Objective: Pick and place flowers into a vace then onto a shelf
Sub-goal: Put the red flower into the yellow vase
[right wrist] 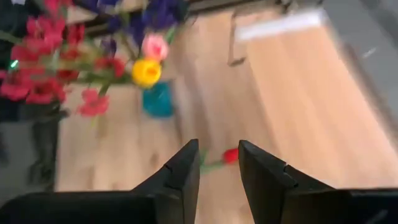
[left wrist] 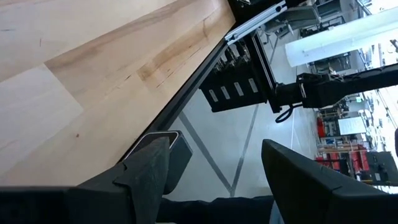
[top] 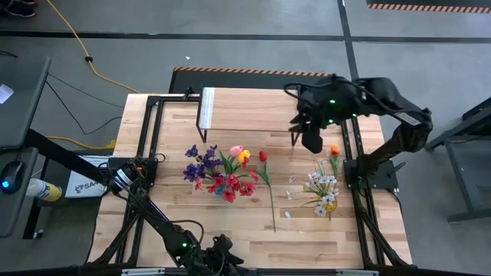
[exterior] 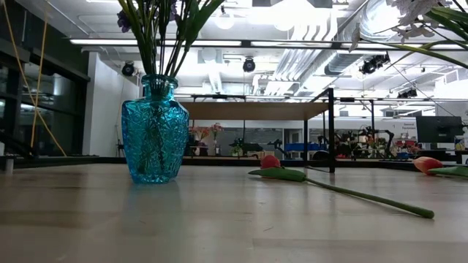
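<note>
A teal glass vase (exterior: 153, 135) stands on the table left of centre and holds several flowers (top: 222, 172), purple, red, pink and yellow. A red tulip (top: 263, 156) lies on the table, its long stem (exterior: 365, 196) pointing at the near edge. An orange tulip (top: 334, 150) lies and a white-and-yellow bunch (top: 324, 188) stands at the right. The shelf (top: 253, 115) stands at the far side. My right gripper (right wrist: 219, 165) hangs high above the red tulip (right wrist: 231, 155), slightly open, with nothing between its fingers. My left gripper (left wrist: 214, 168) waits open at the table's near edge.
The shelf's white strip (top: 207, 107) is at its left end, and its black legs (exterior: 330, 131) stand on the table. Black frame rails (top: 149, 146) run along both table sides. Bare wood lies between the vase and the near edge.
</note>
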`<state>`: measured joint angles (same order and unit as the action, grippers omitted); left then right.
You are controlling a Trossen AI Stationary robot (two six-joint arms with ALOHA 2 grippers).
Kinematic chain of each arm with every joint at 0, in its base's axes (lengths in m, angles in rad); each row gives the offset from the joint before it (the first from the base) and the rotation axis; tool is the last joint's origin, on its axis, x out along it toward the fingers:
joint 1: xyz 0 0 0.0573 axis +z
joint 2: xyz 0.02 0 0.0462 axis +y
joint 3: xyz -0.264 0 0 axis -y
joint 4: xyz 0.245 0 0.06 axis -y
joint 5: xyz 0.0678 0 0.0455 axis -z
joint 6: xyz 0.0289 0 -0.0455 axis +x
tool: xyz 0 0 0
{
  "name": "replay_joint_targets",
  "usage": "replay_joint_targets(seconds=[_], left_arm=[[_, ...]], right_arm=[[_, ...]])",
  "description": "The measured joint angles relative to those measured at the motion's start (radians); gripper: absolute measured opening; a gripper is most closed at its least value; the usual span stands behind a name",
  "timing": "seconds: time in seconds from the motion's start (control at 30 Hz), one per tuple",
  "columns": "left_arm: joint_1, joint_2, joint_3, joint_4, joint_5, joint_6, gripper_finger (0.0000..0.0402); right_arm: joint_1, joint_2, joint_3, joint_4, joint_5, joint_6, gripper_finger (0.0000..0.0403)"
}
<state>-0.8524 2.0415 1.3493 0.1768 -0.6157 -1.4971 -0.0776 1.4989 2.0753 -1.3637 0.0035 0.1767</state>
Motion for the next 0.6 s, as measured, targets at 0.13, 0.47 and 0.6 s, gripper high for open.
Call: replay_joint_targets(seconds=[0.13,0.47,0.6], left_arm=[[0.000,0.000,0.000,0.000,0.000,0.000,0.0287],[0.000,0.000,0.000,0.000,-0.001,0.000,0.0287],[0.000,0.000,0.000,0.000,-0.001,0.000,0.0287]], right_arm=[[-0.073,0.000,-0.125,0.031,-0.162,-0.017,0.0096],[-0.114,0.001,-0.438,0.152,-0.233,0.043,0.0083],[-0.115,0.000,-0.551,0.236,-0.276,0.104,0.0083]])
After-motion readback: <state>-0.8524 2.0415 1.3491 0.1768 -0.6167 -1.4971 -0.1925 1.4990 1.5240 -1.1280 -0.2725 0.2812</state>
